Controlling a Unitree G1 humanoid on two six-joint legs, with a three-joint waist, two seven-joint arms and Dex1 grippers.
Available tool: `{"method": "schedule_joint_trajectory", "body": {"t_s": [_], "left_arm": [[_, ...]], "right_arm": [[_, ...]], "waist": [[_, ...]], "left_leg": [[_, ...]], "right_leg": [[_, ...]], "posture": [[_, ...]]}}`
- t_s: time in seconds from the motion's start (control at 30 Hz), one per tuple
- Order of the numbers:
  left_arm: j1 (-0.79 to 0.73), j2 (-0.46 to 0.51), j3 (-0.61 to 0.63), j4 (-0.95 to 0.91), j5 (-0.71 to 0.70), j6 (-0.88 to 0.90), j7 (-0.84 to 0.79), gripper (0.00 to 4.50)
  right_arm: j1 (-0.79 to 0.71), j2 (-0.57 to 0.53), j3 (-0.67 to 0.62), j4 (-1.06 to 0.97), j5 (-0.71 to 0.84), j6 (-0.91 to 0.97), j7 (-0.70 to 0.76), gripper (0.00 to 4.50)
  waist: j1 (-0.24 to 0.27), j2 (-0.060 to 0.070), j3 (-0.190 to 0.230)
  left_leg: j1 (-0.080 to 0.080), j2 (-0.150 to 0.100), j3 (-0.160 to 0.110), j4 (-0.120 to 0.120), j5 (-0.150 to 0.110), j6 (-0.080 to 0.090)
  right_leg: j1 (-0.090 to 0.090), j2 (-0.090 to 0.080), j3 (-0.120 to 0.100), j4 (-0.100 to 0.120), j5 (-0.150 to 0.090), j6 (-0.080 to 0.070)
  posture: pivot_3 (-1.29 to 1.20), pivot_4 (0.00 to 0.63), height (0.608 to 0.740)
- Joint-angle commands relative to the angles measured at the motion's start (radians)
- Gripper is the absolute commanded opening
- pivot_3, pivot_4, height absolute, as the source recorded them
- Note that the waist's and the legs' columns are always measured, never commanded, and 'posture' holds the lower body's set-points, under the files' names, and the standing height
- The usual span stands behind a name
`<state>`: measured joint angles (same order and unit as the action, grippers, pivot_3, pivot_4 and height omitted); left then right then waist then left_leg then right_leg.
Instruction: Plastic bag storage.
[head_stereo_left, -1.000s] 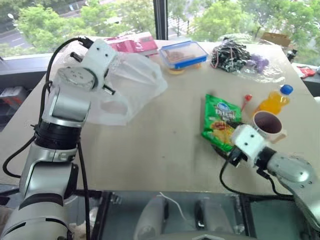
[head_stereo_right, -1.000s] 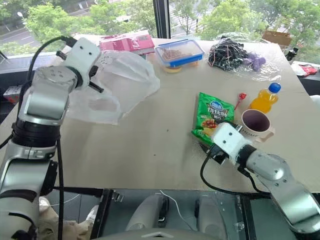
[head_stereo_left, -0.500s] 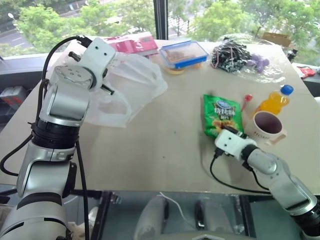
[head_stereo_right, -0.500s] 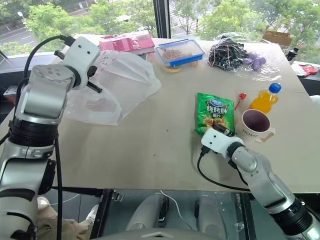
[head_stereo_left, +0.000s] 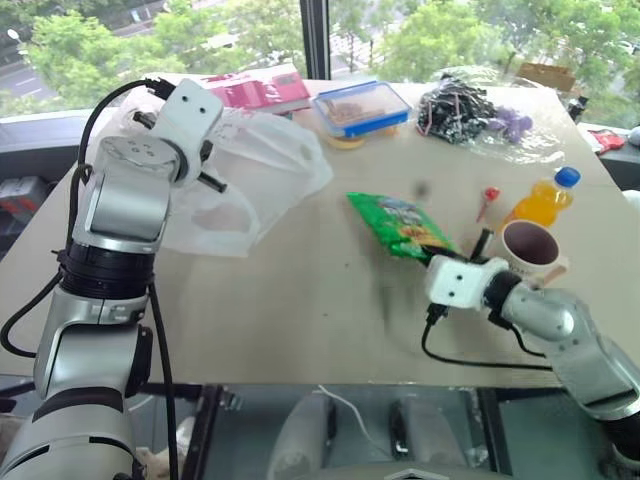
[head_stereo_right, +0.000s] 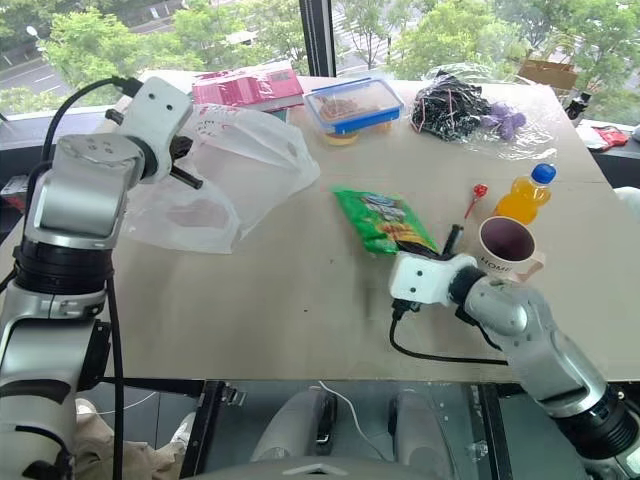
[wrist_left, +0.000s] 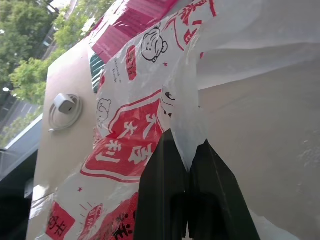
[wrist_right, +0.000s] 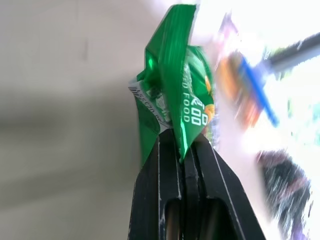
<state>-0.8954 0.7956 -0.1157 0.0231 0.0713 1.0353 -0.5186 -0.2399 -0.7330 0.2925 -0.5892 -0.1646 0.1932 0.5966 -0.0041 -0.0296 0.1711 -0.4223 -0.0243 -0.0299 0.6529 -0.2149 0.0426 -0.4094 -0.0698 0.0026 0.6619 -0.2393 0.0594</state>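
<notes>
Up close, the left wrist view reveals red panels on the thin translucent white plastic bag (wrist_left: 150, 100) pinched by the left hand (wrist_left: 187, 165), while at four o'clock on the tabletop (head_stereo_left: 300, 300) the right hand (wrist_right: 184, 155) clamps the glossy green snack packet (wrist_right: 175, 90).

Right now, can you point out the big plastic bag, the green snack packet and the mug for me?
plastic bag (head_stereo_left: 262, 165): left eye view, on its white upper body.
green snack packet (head_stereo_left: 395, 222): left eye view, on its printed face.
mug (head_stereo_right: 507, 243): right eye view, on its dark inside.

thin translucent white plastic bag (head_stereo_left: 262, 175) with red printed panels and white characters, crumpled and puffed open, one edge lifted, rest draped on counter (head_stereo_left: 300, 300) at far left
</notes>
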Motion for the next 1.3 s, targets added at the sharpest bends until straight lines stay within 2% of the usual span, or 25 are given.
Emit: {"method": "schedule_joint_trajectory", "body": {"t_s": [0.03,0.17,0.33,0.47,0.7,0.97,1.03,1.13,1.3], "left_arm": [[-0.012,0.022,0.032,-0.020,-0.017,-0.011,-0.026,0.00],[-0.018,0.033,0.029,-0.030,-0.038,0.005,-0.062,0.00],[0.001,0.079,0.026,-0.093,-0.107,0.049,-0.168,0.00],[0.007,0.148,0.038,-0.180,-0.202,0.128,-0.281,0.00],[-0.024,0.185,0.052,-0.215,-0.292,0.208,-0.322,0.00],[-0.034,0.165,0.048,-0.230,-0.321,0.265,-0.280,0.00],[-0.033,0.180,0.038,-0.226,-0.318,0.267,-0.271,0.00],[-0.013,0.223,0.021,-0.201,-0.298,0.233,-0.273,0.00],[-0.019,0.255,0.004,-0.137,-0.278,0.173,-0.266,0.00]], "right_arm": [[-0.087,0.008,-0.028,-0.021,0.082,-0.101,0.093,0.04],[-0.220,0.052,0.013,0.070,0.094,-0.200,0.156,0.04],[-0.420,0.171,0.107,0.343,-0.008,-0.398,0.152,0.04],[-0.571,0.298,0.179,0.608,-0.138,-0.599,0.060,0.04],[-0.689,0.385,0.239,0.923,-0.307,-0.851,-0.084,0.04],[-0.906,0.587,0.335,1.352,-0.577,-0.841,-0.415,0.04],[-0.936,0.608,0.350,1.398,-0.616,-0.824,-0.461,0.04],[-0.932,0.594,0.314,1.373,-0.559,-0.849,-0.417,0.04],[-0.802,0.509,0.261,1.164,-0.364,-0.860,-0.189,0.04]], "waist": [[-0.001,0.000,0.000],[-0.007,0.000,0.000],[-0.016,0.000,0.001],[-0.024,0.000,0.003],[-0.018,0.001,0.003],[-0.039,0.001,0.003],[-0.039,0.001,0.004],[-0.037,0.001,0.004],[-0.035,0.001,0.004]], "left_leg": [[0.000,0.000,0.000,0.000,0.000,0.000],[0.000,0.000,0.000,0.000,0.000,0.000],[0.001,0.000,0.001,0.000,0.000,0.000],[0.001,0.000,0.002,-0.001,0.002,-0.004],[0.000,-0.001,0.001,-0.001,0.003,-0.005],[0.003,0.000,0.001,-0.004,0.006,-0.009],[0.003,0.001,0.001,-0.005,0.006,-0.010],[0.003,0.001,0.002,-0.006,0.006,-0.010],[0.003,0.000,0.001,-0.006,0.006,-0.010]], "right_leg": [[0.000,0.000,0.000,0.000,0.000,0.000],[0.000,0.000,0.000,0.000,0.000,0.000],[0.000,0.000,0.001,0.001,0.000,0.000],[-0.001,0.001,0.003,0.001,0.000,0.000],[-0.002,0.000,0.002,0.001,0.000,0.000],[-0.003,0.003,0.004,0.004,0.000,-0.001],[-0.004,0.003,0.005,0.004,0.000,-0.001],[-0.004,0.003,0.005,0.004,0.000,-0.001],[-0.004,0.003,0.005,0.003,0.000,-0.001]], "posture": [[0.00,0.150,0.740],[0.00,0.150,0.740],[0.00,0.150,0.740],[0.00,0.150,0.740],[0.00,0.150,0.740],[0.00,0.150,0.740],[0.00,0.150,0.740],[0.00,0.150,0.740],[0.00,0.150,0.740]]}}
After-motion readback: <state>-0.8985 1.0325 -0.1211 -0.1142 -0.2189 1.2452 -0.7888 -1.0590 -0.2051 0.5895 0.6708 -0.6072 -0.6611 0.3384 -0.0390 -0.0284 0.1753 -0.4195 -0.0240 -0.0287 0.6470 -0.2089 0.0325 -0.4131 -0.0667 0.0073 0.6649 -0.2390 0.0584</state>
